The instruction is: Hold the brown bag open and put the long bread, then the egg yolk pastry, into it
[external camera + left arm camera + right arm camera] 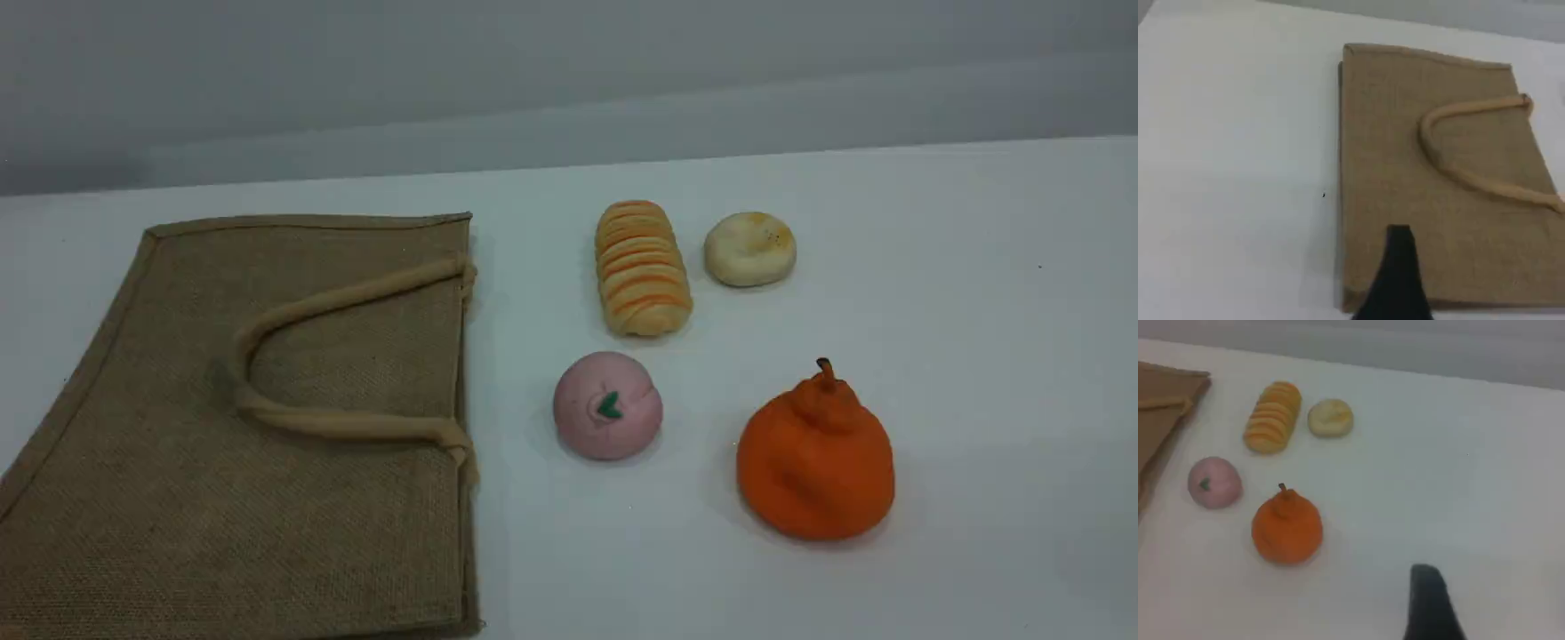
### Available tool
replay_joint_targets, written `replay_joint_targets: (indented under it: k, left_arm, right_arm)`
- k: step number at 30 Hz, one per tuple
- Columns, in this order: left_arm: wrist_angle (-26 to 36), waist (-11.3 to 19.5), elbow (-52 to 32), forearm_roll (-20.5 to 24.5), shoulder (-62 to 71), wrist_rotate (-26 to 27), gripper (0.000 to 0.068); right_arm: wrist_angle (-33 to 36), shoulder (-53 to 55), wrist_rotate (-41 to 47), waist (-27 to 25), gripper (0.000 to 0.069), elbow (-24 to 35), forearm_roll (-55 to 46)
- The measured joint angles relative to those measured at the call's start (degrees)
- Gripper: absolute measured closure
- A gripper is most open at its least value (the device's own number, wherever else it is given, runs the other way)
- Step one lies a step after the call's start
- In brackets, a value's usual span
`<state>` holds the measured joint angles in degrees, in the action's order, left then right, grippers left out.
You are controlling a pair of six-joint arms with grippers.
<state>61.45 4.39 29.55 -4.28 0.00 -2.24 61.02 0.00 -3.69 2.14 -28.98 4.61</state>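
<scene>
White worktop point(978, 356) carrying the brown bag point(178, 444), flat and unopened at left; long bread point(642, 268) and egg yolk pastry point(749, 249) lie right of it, neither bagged. Wrist views alone show the grippers: left gripper point(1395, 280) spread, empty, short of the bag; right gripper point(1428, 603) apparently part-open, width unclear.

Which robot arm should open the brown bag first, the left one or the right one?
Probably the left. Its gripper hangs nearer the brown bag, which lies flat and closed on the table's left. The right gripper sits over bare table on the side where the long bread lies, away from the bag.
</scene>
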Motion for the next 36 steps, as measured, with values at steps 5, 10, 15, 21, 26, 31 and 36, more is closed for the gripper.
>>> replay_joint_targets:
  k: [5, 10, 15, 21, 26, 31, 36]
  left_arm:
    - [-0.7, 0.0, 0.0, -2.1, 0.0, 0.0, 0.0136]
    - [-1.3, 0.0, 0.0, -1.9, 0.0, 0.0, 0.0136]
    - [-2.3, 0.0, 0.9, -2.3, 0.0, -0.1, 0.0136]
    - [-8.0, 0.0, 5.4, -4.9, 5.5, -0.1, 0.0136]
    - [-15.1, 0.0, 10.1, -4.8, 15.9, 0.9, 0.0136]
    - [-22.8, 0.0, 12.9, -5.5, 29.2, 3.7, 0.0136]
    - [-25.3, 0.0, 16.9, -7.6, 42.2, 6.6, 0.0136]
  right_arm:
    - [0.0, 0.0, 0.0, 0.0, 0.0322, 0.0, 0.0]
    - [0.0, 0.0, 0.1, 0.0, 0.0322, 0.0, 0.0]
    - [-0.6, 0.0, 0.1, 0.0, 0.0322, -0.7, 0.2]
    - [-9.2, 4.0, -0.1, 0.0, 0.0322, -5.4, 2.2]
    - [-16.6, 14.9, -4.3, 0.0, 0.0322, -7.9, 6.9]
    - [-26.2, 27.9, -12.5, 0.0, 0.0322, -9.8, 16.3]
    - [-33.9, 40.2, -20.9, 0.0, 0.0322, -12.5, 26.0]
